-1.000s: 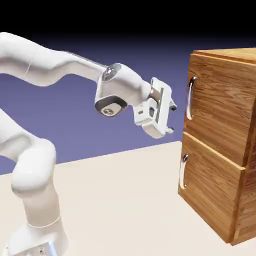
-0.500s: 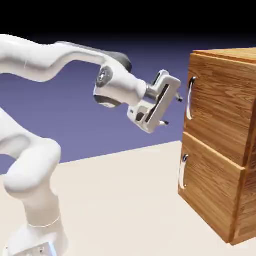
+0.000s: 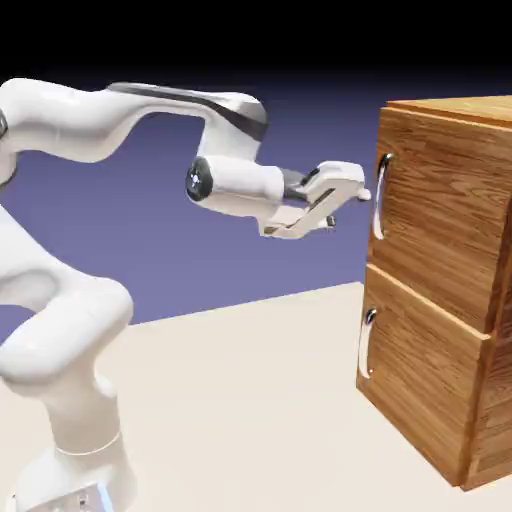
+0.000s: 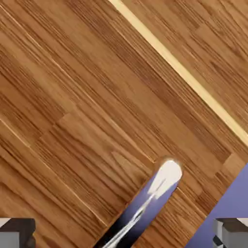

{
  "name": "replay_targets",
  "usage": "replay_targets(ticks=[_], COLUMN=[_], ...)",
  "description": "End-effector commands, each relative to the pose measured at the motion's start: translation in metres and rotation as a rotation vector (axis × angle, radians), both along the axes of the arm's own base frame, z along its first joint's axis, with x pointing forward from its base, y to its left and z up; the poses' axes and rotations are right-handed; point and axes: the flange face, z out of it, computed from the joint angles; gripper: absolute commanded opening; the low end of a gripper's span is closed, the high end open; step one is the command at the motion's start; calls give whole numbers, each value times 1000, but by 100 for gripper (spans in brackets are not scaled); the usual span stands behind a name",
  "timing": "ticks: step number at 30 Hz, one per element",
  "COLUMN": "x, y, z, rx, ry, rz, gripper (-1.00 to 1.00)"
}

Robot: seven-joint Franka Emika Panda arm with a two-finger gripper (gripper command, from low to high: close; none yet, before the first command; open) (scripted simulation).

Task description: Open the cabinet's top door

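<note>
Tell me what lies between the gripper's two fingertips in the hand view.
The silver bar handle shows between the gripper's fingertips there, ungripped, with wood grain behind.

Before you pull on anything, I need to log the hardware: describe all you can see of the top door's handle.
The handle is a long, slim, shiny bar that looks like polished metal, gently curved. It stands upright near the exterior view's left edge of the closed top door. In the hand view it runs diagonally, its rounded end glaring white, dark and bluish reflections along the bar. It lies between the open fingertips, and neither appears to touch it.
</note>
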Motion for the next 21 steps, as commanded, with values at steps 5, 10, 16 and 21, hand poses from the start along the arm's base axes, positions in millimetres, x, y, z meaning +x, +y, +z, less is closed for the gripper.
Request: replay_targets(ticks=[5,10,16,21], x=[8,18,31,70], y=[11,22,32,30], z=[-6,-14,-23,-23], rx=[216,431,648,646], ry=[-77,-159,-247,-246], rz=[-65,-120,-167,-168], gripper=[100,100,100,100])
